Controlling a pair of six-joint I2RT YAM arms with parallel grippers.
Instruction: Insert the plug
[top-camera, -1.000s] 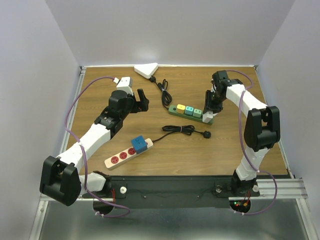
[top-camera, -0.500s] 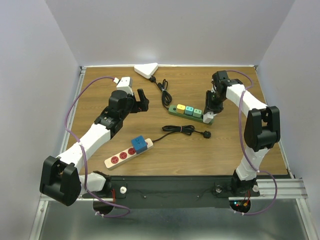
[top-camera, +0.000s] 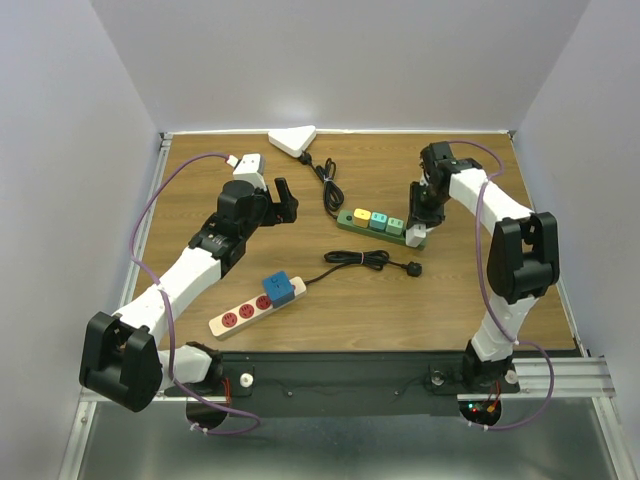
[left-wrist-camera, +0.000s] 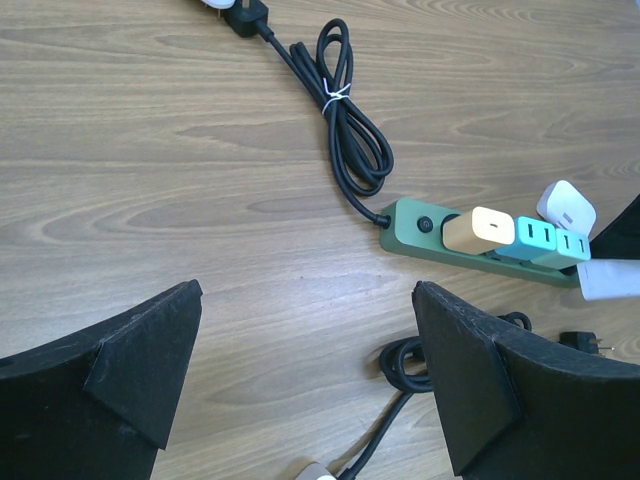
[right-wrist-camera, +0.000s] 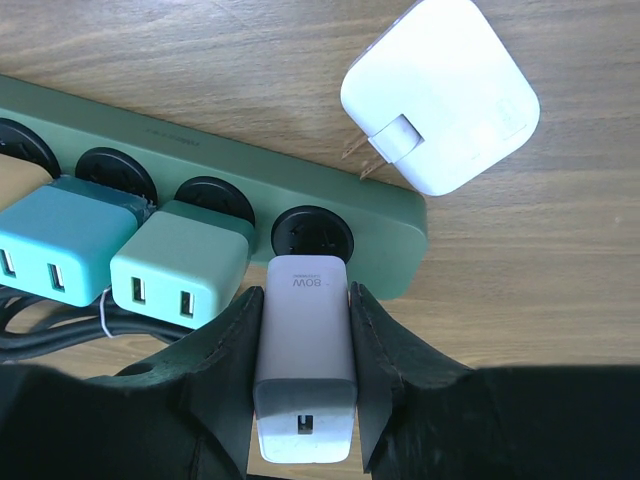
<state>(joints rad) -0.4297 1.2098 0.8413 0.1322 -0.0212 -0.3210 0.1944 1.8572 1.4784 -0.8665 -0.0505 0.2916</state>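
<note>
Since 1 s ago the R wrist has edged a touch left at the end of the green strip (top-camera: 380, 224); L arm and the rest are unmoved.

Top view, L to R:
- L gripper (top-camera: 285, 200) hangs over bare table (top-camera: 200, 160) at centre-left. Its fingers (left-wrist-camera: 140, 370) are spread wide w/ nothing between them.
- White strip (top-camera: 240, 315) w/ red sockets lies lower left of centre, a blue cube (top-camera: 282, 288) plugged in at its R end.
- White triangle (top-camera: 292, 141) sits at top centre.
- Black cable (top-camera: 360, 260) lies at mid-frame, loose plug at its R end.
- Green strip lies R of centre w/ yellow, teal and pale green adapters.

R gripper (top-camera: 420, 215) sits at the strip's R end. In the R wrist view its fingers (right-wrist-camera: 235, 350) are clamped on the sides of a grey charger (right-wrist-camera: 305, 340), bottom centre. The charger's nose meets the rim of the last socket (right-wrist-camera: 312, 232). Can't tell if the prongs are in. A white charger (right-wrist-camera: 440, 95) lies upper R, beside the strip's end.
</note>
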